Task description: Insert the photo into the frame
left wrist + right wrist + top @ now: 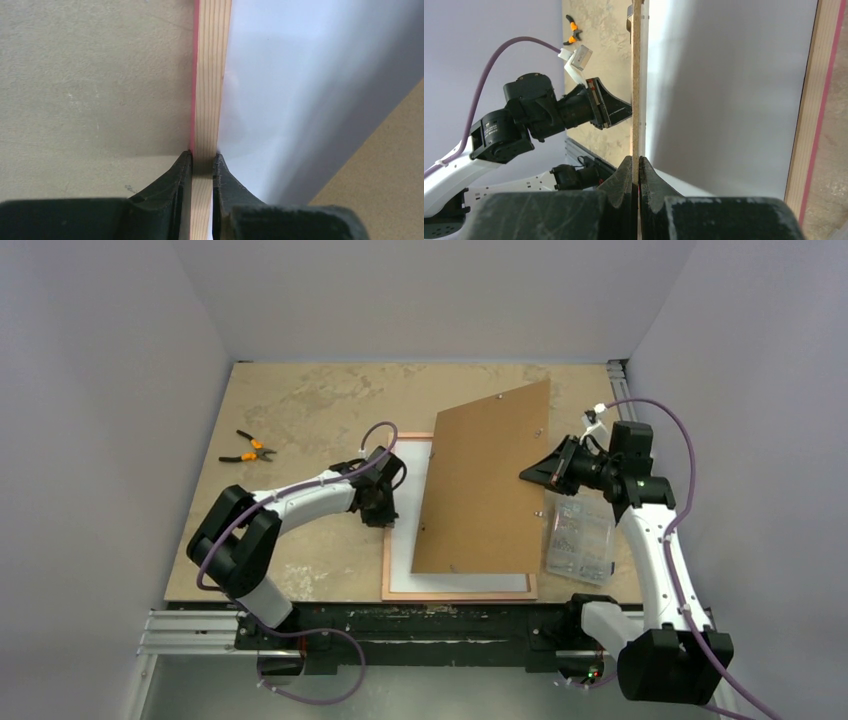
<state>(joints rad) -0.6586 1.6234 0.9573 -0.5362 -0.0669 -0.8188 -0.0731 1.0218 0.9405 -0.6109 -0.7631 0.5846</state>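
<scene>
The frame point(460, 593) lies back side up on the table, tan wood with a pink outer edge. Inside it is the photo point(412, 530), white back upward. My left gripper point(385, 508) is shut on the frame's left rail; in the left wrist view the gripper point(202, 162) pinches the wooden rail point(210, 75) beside the white photo point(300, 75). My right gripper point(535, 477) is shut on the right edge of a brown backing board point(485, 480), which is tilted up over the frame. The right wrist view shows the gripper point(639, 165) clamping the board's thin edge point(637, 75).
Orange-handled pliers point(247, 448) lie at the table's left. A clear plastic box point(580, 538) of small parts sits right of the frame, under my right arm. Walls enclose the table on three sides.
</scene>
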